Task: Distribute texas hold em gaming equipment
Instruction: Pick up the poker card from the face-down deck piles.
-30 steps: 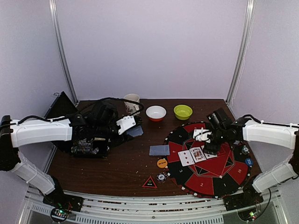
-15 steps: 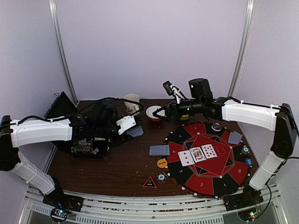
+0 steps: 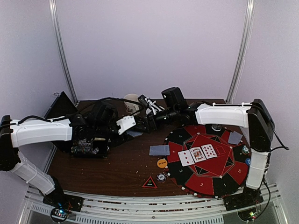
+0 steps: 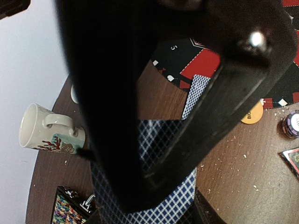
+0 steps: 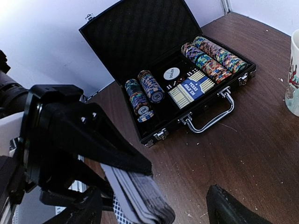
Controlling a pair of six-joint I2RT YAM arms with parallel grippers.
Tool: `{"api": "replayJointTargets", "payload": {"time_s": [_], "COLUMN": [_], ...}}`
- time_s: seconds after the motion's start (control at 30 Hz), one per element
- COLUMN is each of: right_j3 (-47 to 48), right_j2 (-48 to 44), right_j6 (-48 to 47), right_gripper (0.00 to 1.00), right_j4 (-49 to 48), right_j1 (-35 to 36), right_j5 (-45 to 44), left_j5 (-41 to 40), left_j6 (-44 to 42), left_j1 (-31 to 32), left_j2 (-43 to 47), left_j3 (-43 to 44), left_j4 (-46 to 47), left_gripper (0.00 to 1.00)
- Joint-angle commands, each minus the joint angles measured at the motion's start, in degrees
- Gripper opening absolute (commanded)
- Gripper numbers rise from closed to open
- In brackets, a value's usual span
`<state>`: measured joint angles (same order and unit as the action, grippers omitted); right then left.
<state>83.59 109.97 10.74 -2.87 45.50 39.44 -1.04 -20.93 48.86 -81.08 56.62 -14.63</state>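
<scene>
My left gripper (image 3: 131,127) is shut on a deck of blue-checked playing cards (image 4: 163,196), held above the table left of centre. In the right wrist view the deck (image 5: 140,193) shows edge-on. My right gripper (image 5: 152,210) is open and reaches in from the right, with the deck's end between its spread fingers (image 5: 229,207). Three face-up cards (image 3: 198,153) lie on the round red-and-black mat (image 3: 219,183). One face-down card (image 3: 159,150) lies at its left edge, another (image 3: 235,137) at its right. An orange disc (image 3: 162,163), a chip stack (image 3: 161,177) and the triangular marker (image 3: 149,182) lie near the front.
An open black case (image 5: 187,84) with rows of chips stands at the left, under my left arm. A cream mug (image 4: 46,133) lies behind the grippers. More discs (image 3: 248,162) sit on the mat's right rim. My right arm (image 3: 219,114) spans the back of the table.
My right arm has swung from over the mat to the left, across the back of the table, up to the deck. A face-down card now lies at the mat's right. My left arm held still.
</scene>
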Motion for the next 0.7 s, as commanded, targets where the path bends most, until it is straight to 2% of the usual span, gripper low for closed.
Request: {"api": "replayJointTargets", "payload": {"time_s": [0.0, 0.13, 0.27, 0.47, 0.67], "right_j3": [3.9, 5.49, 5.85, 6.14, 6.26], "right_j2": [2.52, 2.0, 0.51, -1.22, -3.15], "right_j6": [-0.84, -3.95, -5.76, -7.22, -8.41], "right_gripper": [0.77, 0.65, 0.47, 0.42, 0.33], "right_j4": [3.6, 8.15, 11.11, 14.62, 18.33], "right_j1": [0.4, 0.39, 0.26, 0.04, 0.09], "right_j5": [-3.47, -5.95, -8.69, -11.53, -13.62], "left_j5": [0.93, 1.03, 1.04, 1.22, 1.04], "left_j6": [-0.08, -0.08, -0.08, -0.03, 0.02], "left_j1": [0.19, 0.18, 0.18, 0.18, 0.18], "left_j2": [0.58, 0.59, 0.82, 0.66, 0.48], "left_j3": [0.08, 0.11, 0.08, 0.15, 0.18], "left_j4": [2.5, 2.55, 2.57, 2.51, 2.46], "left_gripper": [0.44, 0.44, 0.44, 0.44, 0.44]}}
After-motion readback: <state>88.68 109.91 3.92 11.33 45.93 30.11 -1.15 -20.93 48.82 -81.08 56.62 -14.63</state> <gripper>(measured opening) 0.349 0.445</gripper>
